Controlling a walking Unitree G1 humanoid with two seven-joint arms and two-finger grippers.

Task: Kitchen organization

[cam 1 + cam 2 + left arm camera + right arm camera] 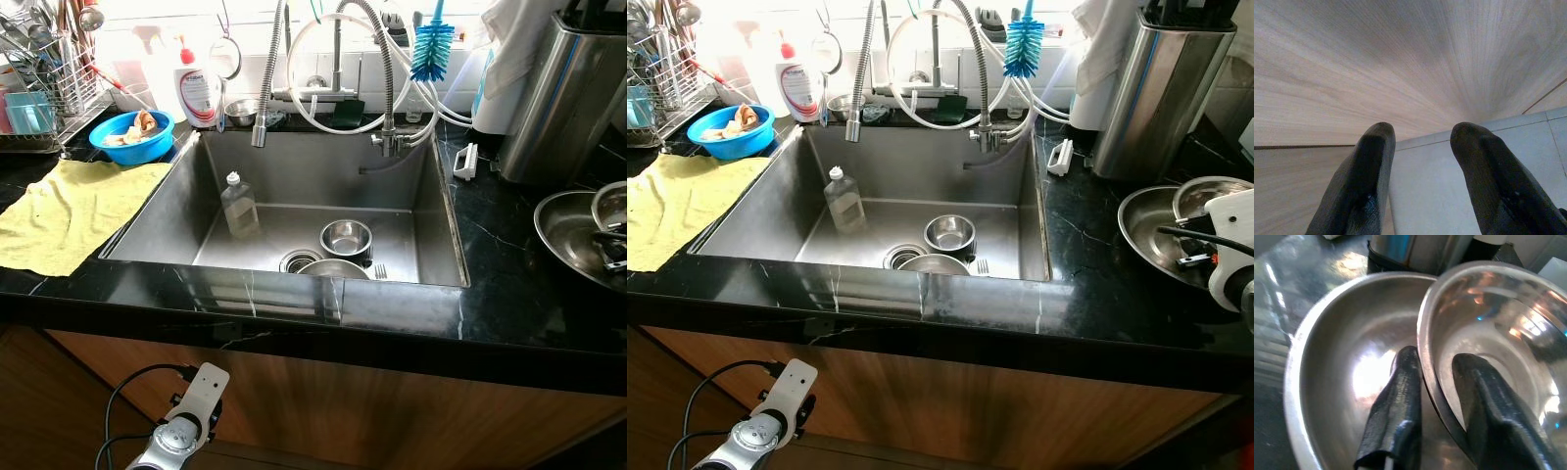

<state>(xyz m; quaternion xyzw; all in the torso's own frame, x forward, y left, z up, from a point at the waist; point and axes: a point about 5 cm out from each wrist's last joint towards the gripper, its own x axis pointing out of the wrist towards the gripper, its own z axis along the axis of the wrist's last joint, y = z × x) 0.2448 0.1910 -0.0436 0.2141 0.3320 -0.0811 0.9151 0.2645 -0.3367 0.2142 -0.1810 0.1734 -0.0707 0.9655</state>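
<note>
Right wrist view shows the right gripper (1432,377) with its two black fingers set narrowly on either side of the rim of a small shiny steel bowl (1498,328), one finger inside and one outside. It is not holding the rim yet, as the fingers are still apart. Under and beside the gripper, the small bowl sits tilted in a bigger shiny steel bowl (1342,347) on the black stone counter (1087,274).

Off to the gripper's left is the deep steel sink (416,211), with another small round steel bowl (346,236) and a clear plastic bottle (238,206) inside.

The step seems to be picking up the small bowl. Next it needs a firm squeeze and a straight lift.

The left gripper (1422,161) hangs low by the brown wooden cupboard front (1400,63), fingers apart and holding nothing.

The big bowl's near edge is cut off.
</note>
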